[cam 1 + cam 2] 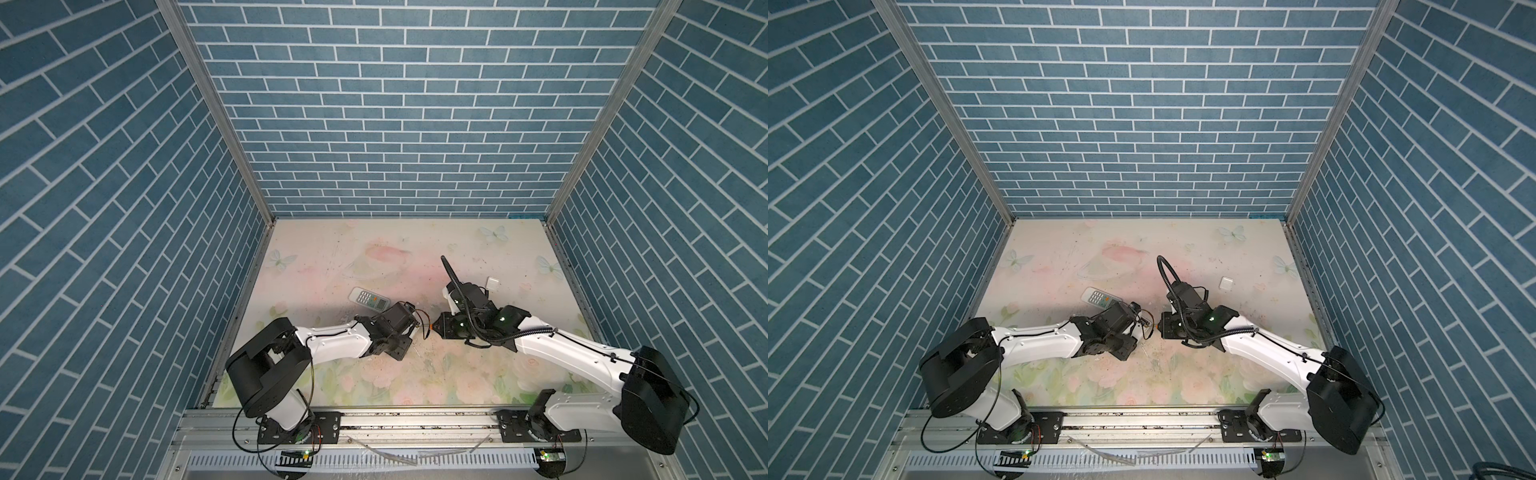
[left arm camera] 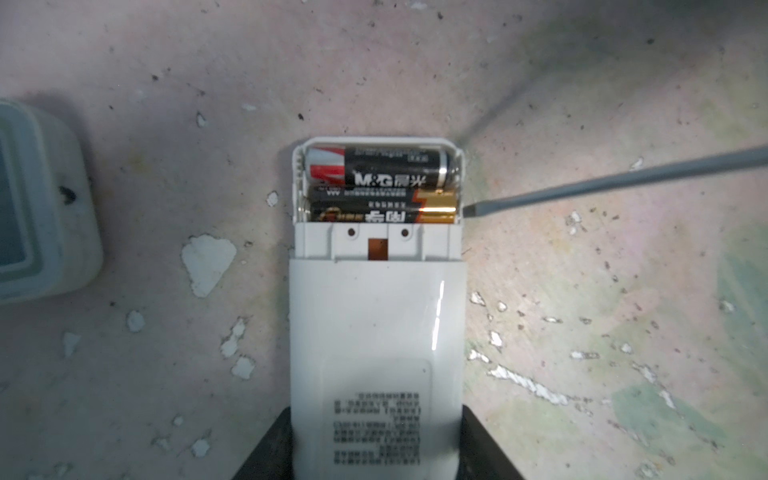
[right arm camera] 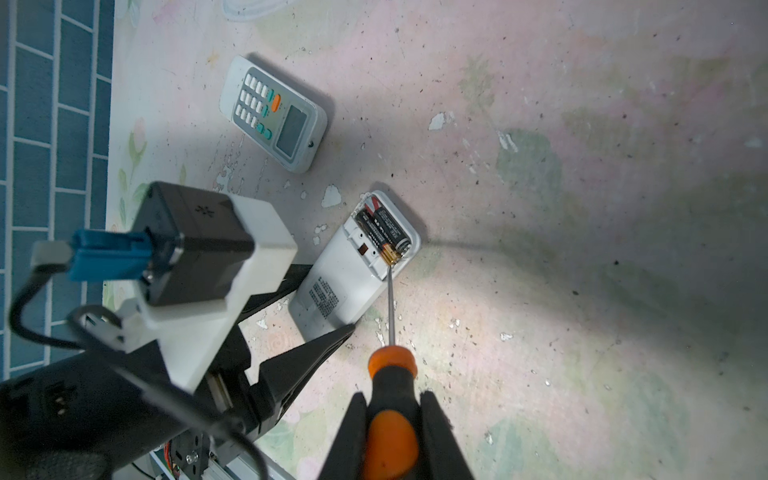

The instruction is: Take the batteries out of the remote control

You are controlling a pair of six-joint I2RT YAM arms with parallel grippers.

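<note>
The left hand point(image 3: 331, 297) is clamped on the lower end of a white remote control point(image 2: 376, 316), one finger on each long edge. The remote lies back-up and flat on the floral-print desk point(image 1: 374, 249), near the middle and slightly toward the front edge. Its cover is off, and the battery compartment point(image 2: 297, 183) at the far end is open.

Both batteries point(image 2: 380, 187) are still seated there, side by side across the remote's width. The one at the very end is black with a red-and-white end and an M&G label. The one next to it is black with a gold end.

The right hand point(image 3: 392, 395) is closed on the orange-and-black handle of a screwdriver point(image 3: 391, 361). The shaft points toward the compartment, and the flat tip sits at its side wall, right by the gold end of the inner battery.

A second remote point(image 3: 274, 114), grey-white with a keypad and a small screen, lies face-up on the desk just beyond the held one and apart from it.

Well off to the right lies a small white rectangular piece point(image 1: 493, 284), possibly the removed cover, though it is too small to be sure.
</note>
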